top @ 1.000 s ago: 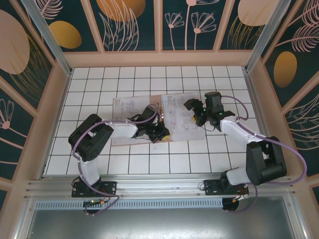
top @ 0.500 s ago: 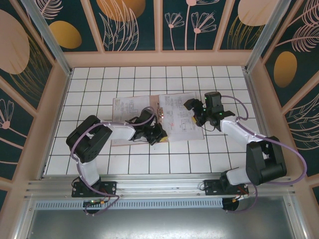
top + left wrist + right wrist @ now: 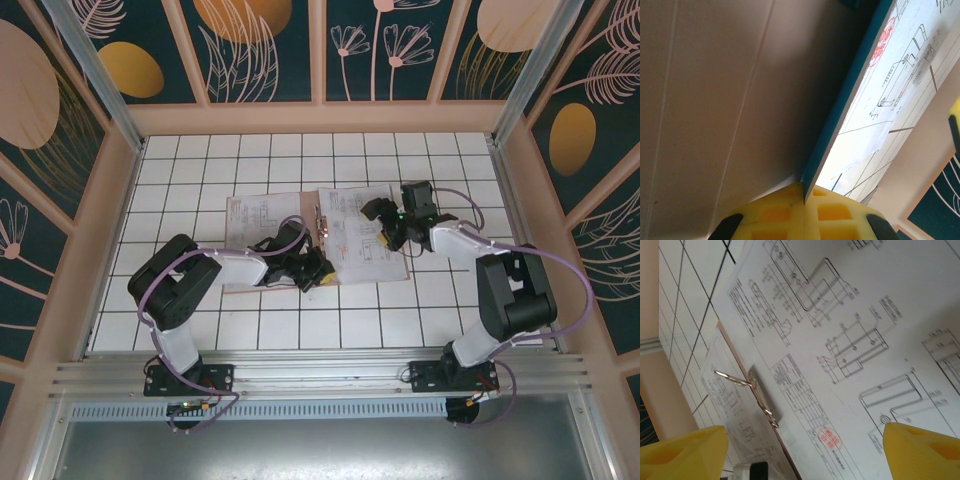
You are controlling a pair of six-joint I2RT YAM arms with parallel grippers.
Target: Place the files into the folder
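The left gripper (image 3: 804, 196) has its yellow pads pressed together on a corner of the teal-blue sheet (image 3: 850, 95), whose thin edge runs straight away from the fingertips, up and to their right. Whether the white paper (image 3: 850, 340) is caught in the same pinch cannot be told. It lies flat against the teal-blue sheet on the right of that edge, its grey diagrams and a red stamp (image 3: 883, 40) further out from the pads. On the left of the edge a plain pinkish-brown card surface stretches away. From the top external camera this gripper sits low over the near middle of the folder (image 3: 352, 280), which lies open on the white tiled table (image 3: 200, 160) with printed sheets on both halves. The right gripper (image 3: 802, 452) is spread wide, one yellow fingertip at each side of its wrist view, and nothing is between them. It hangs over the white paper, whose printed drawings run away ahead of it. The red stamp lies just ahead of the gap between the fingertips. A metal clip (image 3: 746, 385) at the folder's fold stands ahead of the left fingertip, with another printed sheet beyond it and bare tiles further off. From the top external camera the two grippers are apart, on either side of the fold.
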